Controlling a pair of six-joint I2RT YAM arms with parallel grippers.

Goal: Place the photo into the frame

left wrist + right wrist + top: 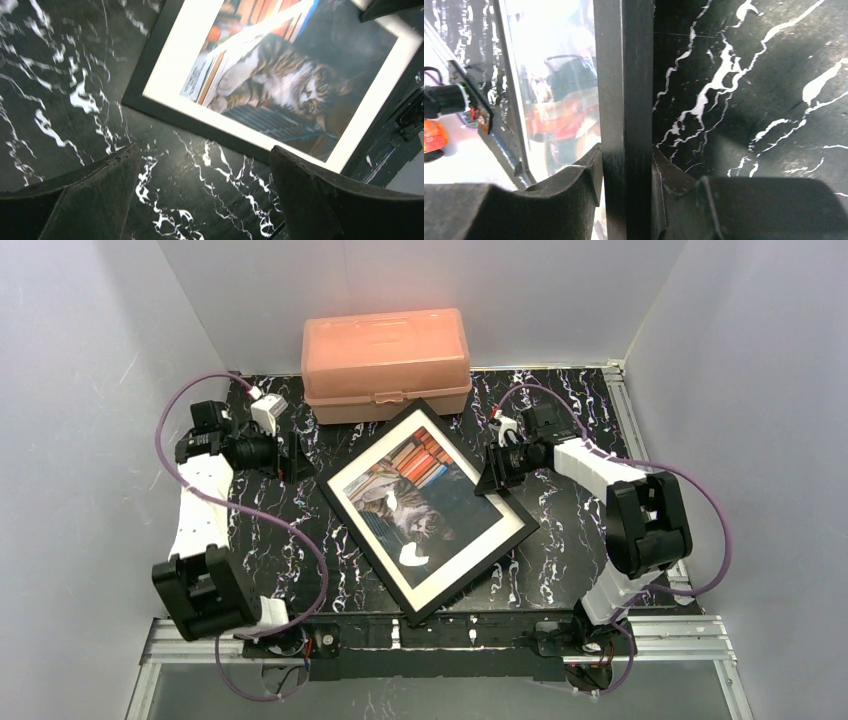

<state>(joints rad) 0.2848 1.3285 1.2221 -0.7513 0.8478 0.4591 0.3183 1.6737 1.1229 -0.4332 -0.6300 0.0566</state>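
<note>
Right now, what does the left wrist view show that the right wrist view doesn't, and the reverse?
Only left wrist: the photo, cat plainly readable inside a white mat, and the left end effector open above the table. Only right wrist: the right end effector closed on a rail of the frame, pane washed out by glare. Both: the frame and the marbled table.

A peach plastic box (pixel 386 362), lid shut, w/ a clasp on its front side, stands at the far edge of the table (pixel 560 530), approx. in the middle. The table top is black w/ white marble-like veins. Plain white walls (pixel 80 390) close it on left, right & back. Aluminium rails (pixel 680 635) run along the near edge & the right side.
</note>
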